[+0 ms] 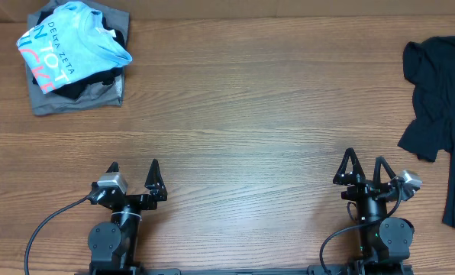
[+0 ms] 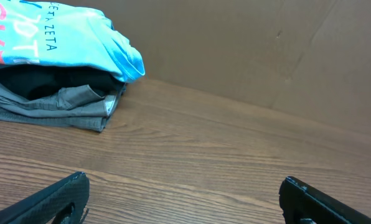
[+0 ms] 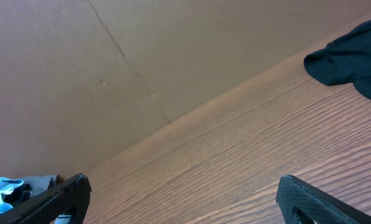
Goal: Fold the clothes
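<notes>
Overhead: wood-grain worktop (image 1: 250, 99). Upper left: pile of folded clothes (image 1: 79, 92), light blue shirt (image 1: 67, 42) on top. Right edge: black shirt (image 1: 441, 92), crumpled and unfolded, well apart from the pile. Bottom: left jaws and right jaws, both spread, gripping nothing.

Left wrist: pile at upper left, blue shirt over a grey garment (image 2: 55, 102); left jaws spread at the lower corners.

Right wrist: black shirt at upper right, blue shirt at lower left; right jaws spread.
</notes>
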You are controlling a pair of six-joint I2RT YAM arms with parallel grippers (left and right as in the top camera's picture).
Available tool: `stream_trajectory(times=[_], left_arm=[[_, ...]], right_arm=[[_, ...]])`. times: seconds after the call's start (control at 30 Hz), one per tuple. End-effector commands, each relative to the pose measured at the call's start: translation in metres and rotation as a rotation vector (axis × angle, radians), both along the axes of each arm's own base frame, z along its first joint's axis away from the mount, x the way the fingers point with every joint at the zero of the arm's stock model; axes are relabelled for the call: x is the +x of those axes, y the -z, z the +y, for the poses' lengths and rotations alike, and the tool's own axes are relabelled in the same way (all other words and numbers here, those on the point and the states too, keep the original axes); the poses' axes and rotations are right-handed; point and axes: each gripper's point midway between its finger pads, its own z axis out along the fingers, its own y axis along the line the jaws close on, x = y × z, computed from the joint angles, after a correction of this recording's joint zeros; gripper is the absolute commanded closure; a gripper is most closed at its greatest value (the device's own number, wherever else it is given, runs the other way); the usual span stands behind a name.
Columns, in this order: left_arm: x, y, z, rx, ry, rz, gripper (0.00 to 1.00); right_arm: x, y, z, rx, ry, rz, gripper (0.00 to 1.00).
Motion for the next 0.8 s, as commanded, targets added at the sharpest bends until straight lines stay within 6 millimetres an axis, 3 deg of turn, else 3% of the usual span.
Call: stream_trajectory(times=[0.0, 0.2, 0.37, 0.47, 0.57, 0.67, 0.77], left_arm=[[0.0, 0.0, 0.001, 0.02, -0.005, -0.007, 0.0], [0.0, 0.0, 0.001, 0.02, -0.005, -0.007, 0.0], [0.0, 0.0, 0.001, 0.02, -0.005, -0.006, 0.0], [0.0, 0.0, 0.001, 0.02, -0.005, -0.007, 0.0], [0.0, 0.0, 0.001, 0.02, -0.005, -0.006, 0.0], [0.0, 0.0, 0.001, 0.02, -0.006, -0.007, 0.0], [0.0, 0.0, 0.001, 0.02, -0.005, -0.007, 0.0]], right_arm=[[0.0, 0.002, 0.0, -0.006, -0.002, -0.003, 0.0], [0.0, -0.001, 0.004, 0.043, -0.025, -0.014, 0.0], [-0.009, -0.004, 0.065, 0.381, -0.378, 0.03, 0.0], [-0.015, -0.005, 0.08, 0.397, -0.47, 0.046, 0.0], [-0.021, -0.022, 0.091, 0.324, -0.554, -0.023, 0.0], [-0.024, -0.043, 0.09, 0.237, -0.557, -0.123, 0.0], [-0.021, -0.069, 0.071, 0.157, -0.444, -0.203, 0.0]])
